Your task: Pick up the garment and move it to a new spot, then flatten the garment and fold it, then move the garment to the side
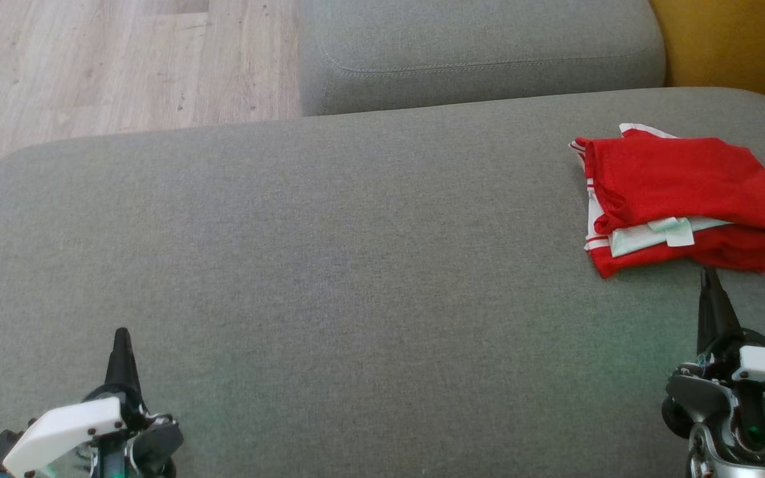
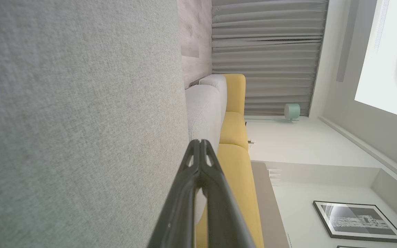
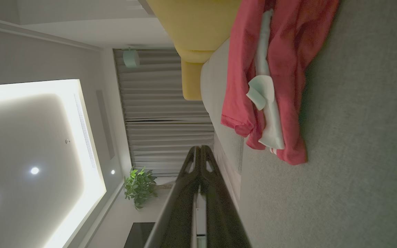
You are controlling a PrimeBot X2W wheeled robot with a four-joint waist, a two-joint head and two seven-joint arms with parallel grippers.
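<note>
The grey seat cushion [image 1: 329,232] carries everything, with a second grey cushion [image 1: 482,53] at 12 o'clock and wood floor [image 1: 123,60] at 10. The garment [image 1: 681,192], red with white trim, lies folded at 2 o'clock, its lower layers showing at the near edge. The left gripper [image 1: 121,337] at 7 and the right gripper [image 1: 708,273] at 4 both have jaws clenched on nothing. The right tip sits just beside the garment's near edge.

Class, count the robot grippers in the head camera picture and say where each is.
2. The left gripper is at lower left over bare grey cushion; the right gripper at lower right, tip close to the red garment.
</note>
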